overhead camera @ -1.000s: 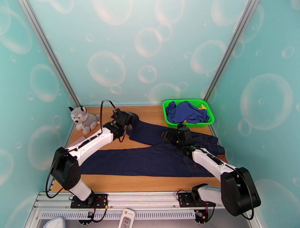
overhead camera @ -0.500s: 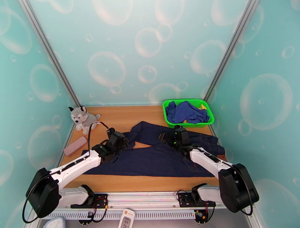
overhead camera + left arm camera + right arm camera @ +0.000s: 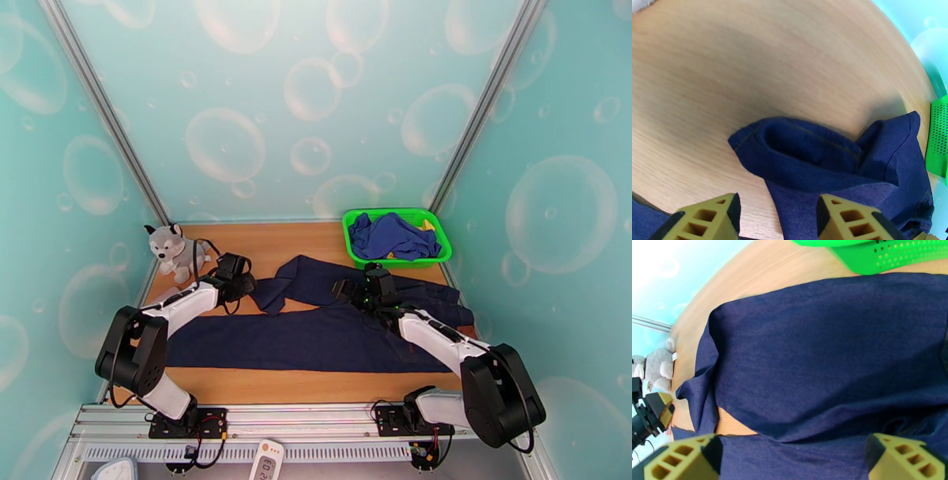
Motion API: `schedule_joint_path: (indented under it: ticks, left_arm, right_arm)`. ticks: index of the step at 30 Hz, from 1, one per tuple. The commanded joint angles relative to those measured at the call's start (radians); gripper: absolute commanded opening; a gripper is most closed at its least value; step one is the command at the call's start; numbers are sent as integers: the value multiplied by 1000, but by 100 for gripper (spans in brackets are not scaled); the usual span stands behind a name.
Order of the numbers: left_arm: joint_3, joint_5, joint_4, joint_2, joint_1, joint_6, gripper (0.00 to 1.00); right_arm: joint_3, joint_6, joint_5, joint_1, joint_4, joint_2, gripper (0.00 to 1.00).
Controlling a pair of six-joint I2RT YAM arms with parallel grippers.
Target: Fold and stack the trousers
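Left claw (image 3: 776, 205) stood open and empty beside the far leg's hem, right claw (image 3: 792, 447) open above the trousers (image 3: 316, 335), which lay spread on the bench (image 3: 316, 237), legs splayed apart: no fold finished, stacking yet to do.

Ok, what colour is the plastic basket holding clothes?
The perforated plastic basket is bright green, clearest in the top external view.

Matt woven cloth, fine grain: long dark navy denim trousers (image 3: 308, 339). Smooth, faint sheen: light wooden table (image 3: 316, 237). Glossy plastic: green perforated basket (image 3: 348, 230). Fuzzy plush: grey husky toy (image 3: 172, 249).
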Motion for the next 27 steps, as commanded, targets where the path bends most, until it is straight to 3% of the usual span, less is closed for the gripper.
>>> schedule_joint_path:
  ticks: [1, 6, 12, 15, 20, 27]
  left_arm:
    - [-13, 3, 62, 18, 4, -81, 56]
    - [-26, 11, 176, 57, 7, -181, 57]
    - [-22, 43, 186, 128, 18, -298, 57]
    - [-47, 23, 220, 130, 22, -337, 42]
    - [-58, -24, 179, 86, 21, -347, 3]
    - [-75, -183, -72, -172, 6, -263, 0]
  right_arm:
    - [-9, 20, 8, 7, -5, -10, 99]
    - [1, 18, 10, 16, -14, -9, 99]
    - [-7, 12, 15, 18, -17, -11, 99]
    - [-8, 10, 7, 16, -13, -2, 99]
    - [-9, 11, 1, 19, -9, -5, 99]
    - [-32, 12, -1, 7, 3, -9, 99]
